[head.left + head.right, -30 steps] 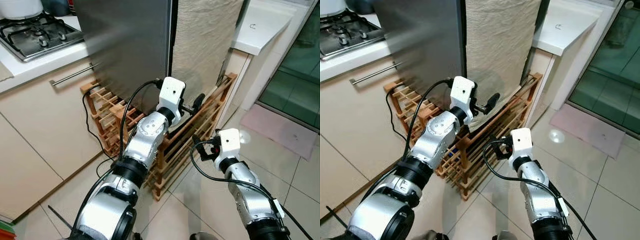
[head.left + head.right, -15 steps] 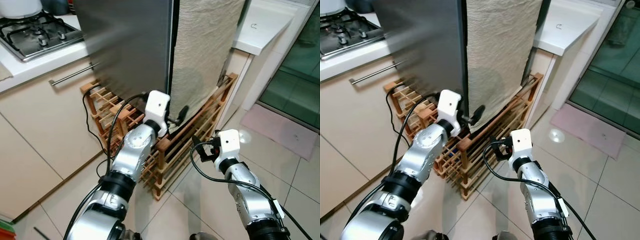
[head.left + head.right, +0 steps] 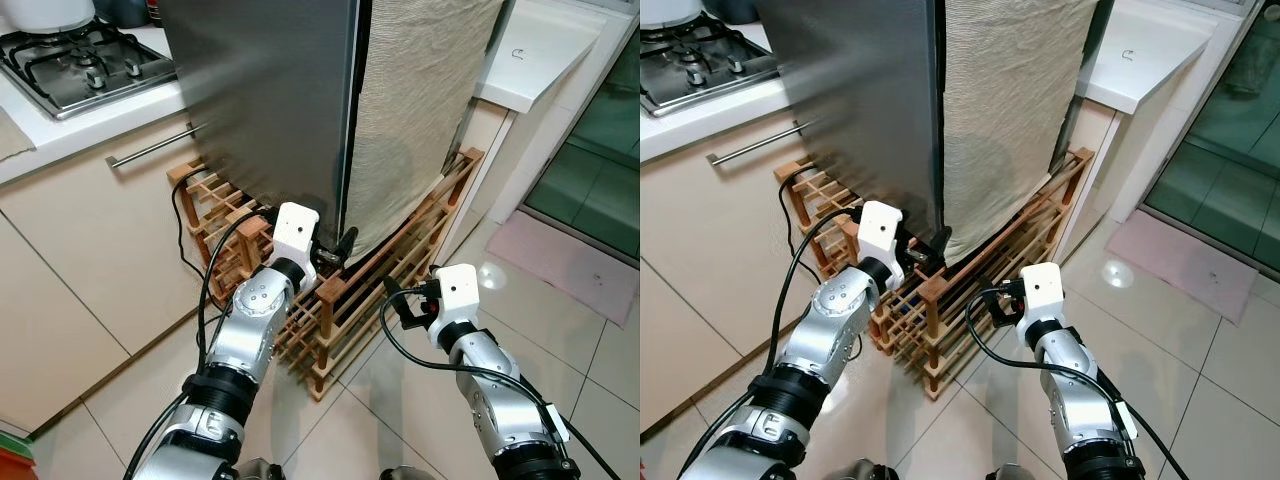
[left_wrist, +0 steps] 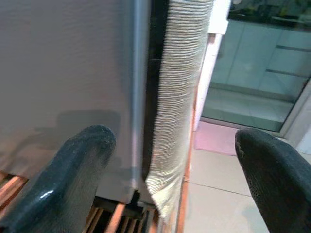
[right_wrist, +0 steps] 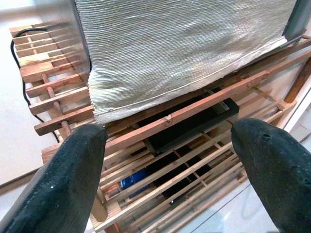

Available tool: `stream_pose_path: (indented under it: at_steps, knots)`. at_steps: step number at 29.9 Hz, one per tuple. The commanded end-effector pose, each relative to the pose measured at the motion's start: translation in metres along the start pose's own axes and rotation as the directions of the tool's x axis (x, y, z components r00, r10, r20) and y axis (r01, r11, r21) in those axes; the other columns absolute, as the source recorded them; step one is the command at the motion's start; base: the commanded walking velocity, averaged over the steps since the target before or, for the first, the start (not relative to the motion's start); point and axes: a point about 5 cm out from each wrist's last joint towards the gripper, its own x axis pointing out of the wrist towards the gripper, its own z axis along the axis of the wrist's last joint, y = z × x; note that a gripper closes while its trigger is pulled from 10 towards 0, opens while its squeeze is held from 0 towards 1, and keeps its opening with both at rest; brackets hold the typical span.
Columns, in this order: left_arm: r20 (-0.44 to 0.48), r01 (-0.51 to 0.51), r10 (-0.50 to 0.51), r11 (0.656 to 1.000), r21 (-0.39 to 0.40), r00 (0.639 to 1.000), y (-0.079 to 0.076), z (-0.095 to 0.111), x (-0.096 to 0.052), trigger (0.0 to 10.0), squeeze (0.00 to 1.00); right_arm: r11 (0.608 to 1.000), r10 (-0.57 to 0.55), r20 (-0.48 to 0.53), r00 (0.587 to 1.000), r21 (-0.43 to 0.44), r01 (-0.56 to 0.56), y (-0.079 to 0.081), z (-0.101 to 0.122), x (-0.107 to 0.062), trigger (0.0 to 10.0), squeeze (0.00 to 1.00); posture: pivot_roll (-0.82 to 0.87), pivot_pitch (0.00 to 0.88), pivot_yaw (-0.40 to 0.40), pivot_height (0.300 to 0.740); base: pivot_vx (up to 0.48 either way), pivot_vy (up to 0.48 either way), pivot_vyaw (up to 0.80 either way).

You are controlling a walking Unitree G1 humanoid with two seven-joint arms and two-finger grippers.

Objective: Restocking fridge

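**Left gripper at the fridge's bottom corner**

Left gripper [image 3: 335, 250] is down by the fridge [image 3: 270, 100] at its lower front corner, fingers spread, nothing held. Beside it hangs a beige cloth [image 3: 415, 110], probably draped over the door. Right gripper [image 3: 398, 300] hovers spread and empty near the wooden rack's [image 3: 330, 310] front edge, above the tiled floor [image 3: 600, 350].

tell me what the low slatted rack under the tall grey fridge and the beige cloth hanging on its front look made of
Low slatted rack: reddish-brown wood, probably varnished, going by its grain and dowel joints. Beige cloth: woven textile, matte, with fine ribbing. Tall grey fridge: apparently brushed metal with a dull sheen.
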Motion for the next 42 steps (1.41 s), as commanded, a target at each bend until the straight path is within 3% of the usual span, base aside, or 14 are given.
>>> stream_pose_path:
  at_steps: [1,14,42]
  knots:
    - [0.023,0.034,-0.034,0.999,0.011,0.999,-0.007,0.008,0.008,10.0,0.00,1.000,-0.003,0.000,1.000,-0.009,0.003,-0.003,0.001,0.001,10.0,0.00,-0.09,0.000,-0.003,0.730,0.000,0.000,0.00]
    - [0.039,0.045,-0.046,0.998,0.032,0.998,-0.013,0.022,0.028,10.0,0.00,1.000,0.004,0.004,1.000,-0.011,-0.004,-0.002,-0.001,-0.004,10.0,0.00,-0.10,0.000,0.001,0.730,0.000,0.000,0.00]
    - [0.109,0.053,-0.058,0.997,0.048,0.992,-0.017,0.055,0.050,10.0,0.00,1.000,0.000,0.004,1.000,-0.007,0.000,0.000,-0.002,-0.006,10.0,0.00,-0.10,0.000,0.009,0.730,0.000,0.000,0.00]
